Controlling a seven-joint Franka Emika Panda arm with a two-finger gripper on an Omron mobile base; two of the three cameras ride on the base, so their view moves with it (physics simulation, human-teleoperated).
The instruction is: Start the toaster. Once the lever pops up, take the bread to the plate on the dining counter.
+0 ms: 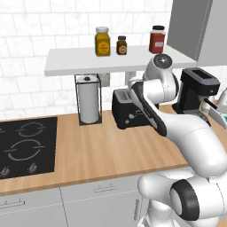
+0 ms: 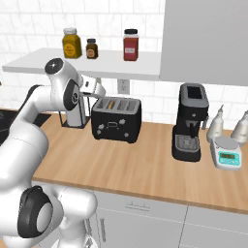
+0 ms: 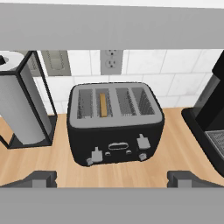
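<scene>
White tile backs a wooden surface (image 2: 145, 167) with a black hob (image 1: 26, 146) at its left end. Above it a white shelf (image 1: 88, 60) carries three jars. On the surface stand a coffee machine (image 2: 190, 121), a paper-towel roll (image 1: 89, 99) and, between them, the toaster (image 3: 114, 122). Bread (image 3: 103, 105) sits upright in its second slot from the left, seemingly lowered. The jaws (image 3: 112, 179) hang spread wide and empty just in front of the toaster, touching nothing.

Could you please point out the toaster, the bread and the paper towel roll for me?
toaster (image 3: 116, 144): hand view, black front face.
bread (image 3: 103, 105): hand view, top edge in second slot.
paper towel roll (image 3: 19, 109): hand view, white side.
</scene>
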